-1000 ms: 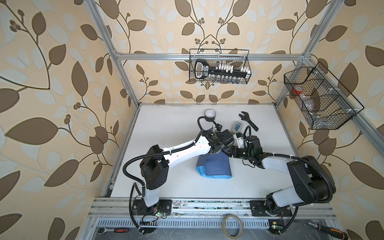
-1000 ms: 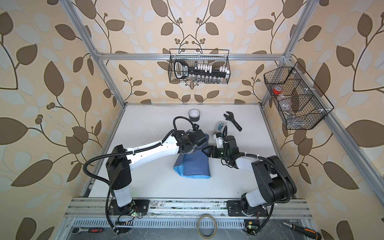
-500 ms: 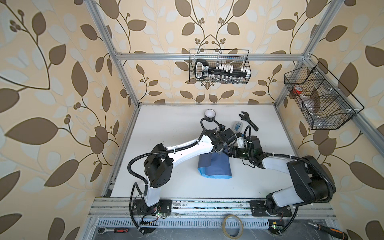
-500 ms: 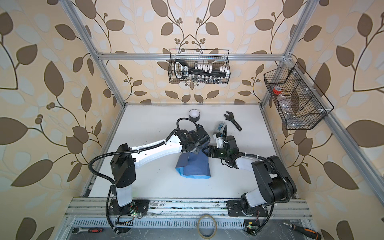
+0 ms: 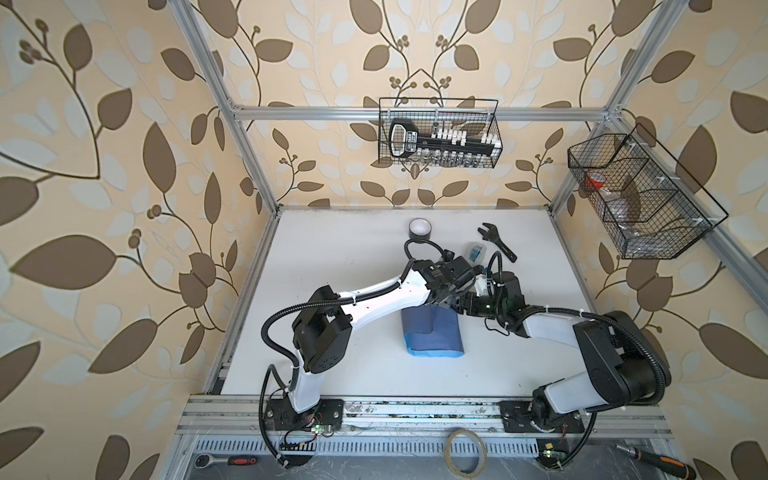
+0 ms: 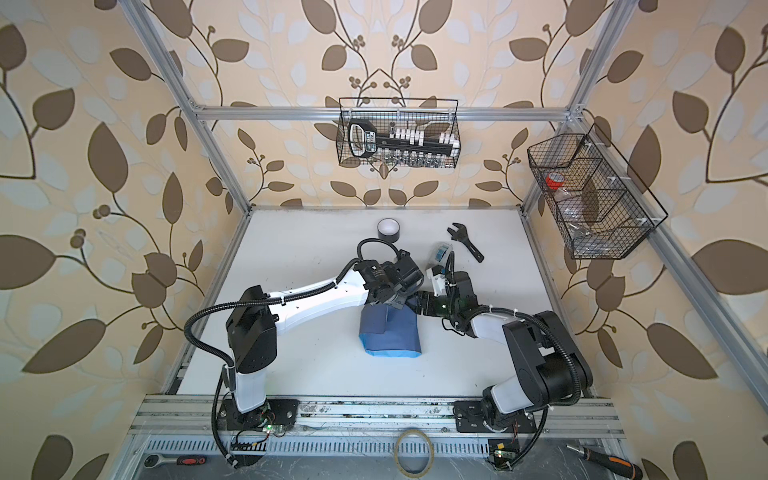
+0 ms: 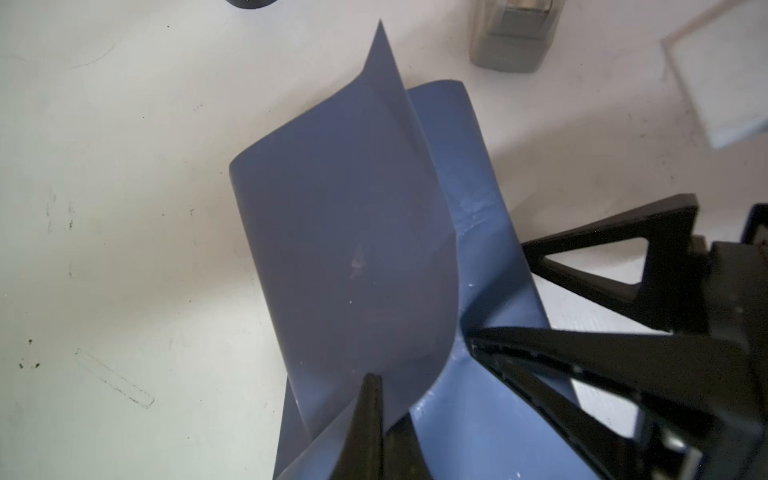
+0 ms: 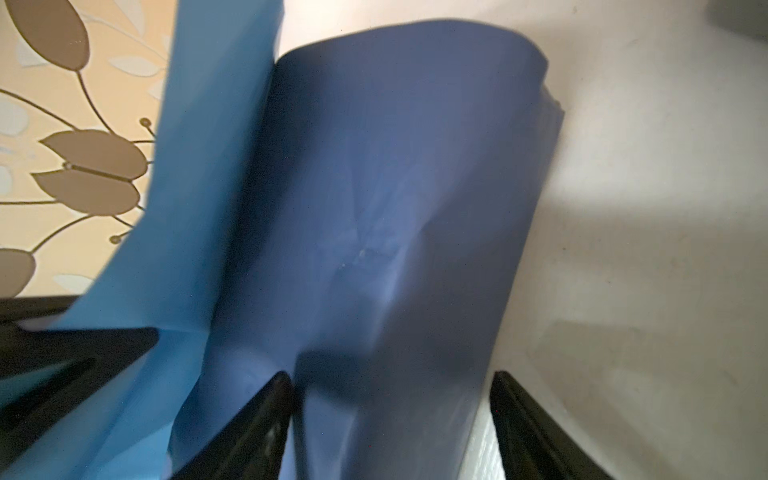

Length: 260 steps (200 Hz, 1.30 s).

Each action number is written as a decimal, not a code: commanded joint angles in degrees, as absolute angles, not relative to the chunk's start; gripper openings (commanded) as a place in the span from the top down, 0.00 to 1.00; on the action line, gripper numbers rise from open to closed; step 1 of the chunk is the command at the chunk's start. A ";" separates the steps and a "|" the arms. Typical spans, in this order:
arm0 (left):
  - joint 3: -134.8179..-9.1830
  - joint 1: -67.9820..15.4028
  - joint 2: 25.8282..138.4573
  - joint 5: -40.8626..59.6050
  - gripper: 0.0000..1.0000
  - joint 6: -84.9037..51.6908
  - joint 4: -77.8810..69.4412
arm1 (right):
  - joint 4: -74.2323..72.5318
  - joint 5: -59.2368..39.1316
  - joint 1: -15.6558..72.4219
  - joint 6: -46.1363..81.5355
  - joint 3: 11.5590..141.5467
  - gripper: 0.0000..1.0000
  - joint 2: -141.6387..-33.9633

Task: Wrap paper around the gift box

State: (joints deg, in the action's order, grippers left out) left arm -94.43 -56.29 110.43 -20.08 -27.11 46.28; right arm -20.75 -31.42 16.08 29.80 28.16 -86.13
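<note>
Treat paper (image 5: 432, 336), folded at centre of table (image 5: 332, 257) over gift box (prob. hidden inside), as thin, light, floppy: take by flap edge, as in clenched L gripper (image 7: 372, 384); R gripper (image 8: 392, 376) wide astride bundle, grip unclear.

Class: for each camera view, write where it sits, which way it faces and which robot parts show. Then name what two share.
Top views: high at the front, looking down on the table; left arm and right arm show whole.
Left wrist: on the left arm, looking along the left gripper, shut on the paper.
Right wrist: on the right arm, facing the paper through the open right gripper.
Shared: both wrist views show the paper's dark face.
</note>
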 commanded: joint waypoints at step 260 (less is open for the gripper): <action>-80.23 -48.26 103.62 7.39 1.00 -41.31 21.09 | -15.53 -28.65 17.34 30.03 24.61 0.25 -90.12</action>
State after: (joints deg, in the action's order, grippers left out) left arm -81.30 -48.51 105.56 3.70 -38.72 25.63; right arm -23.62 -31.99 16.27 31.51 27.49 -87.13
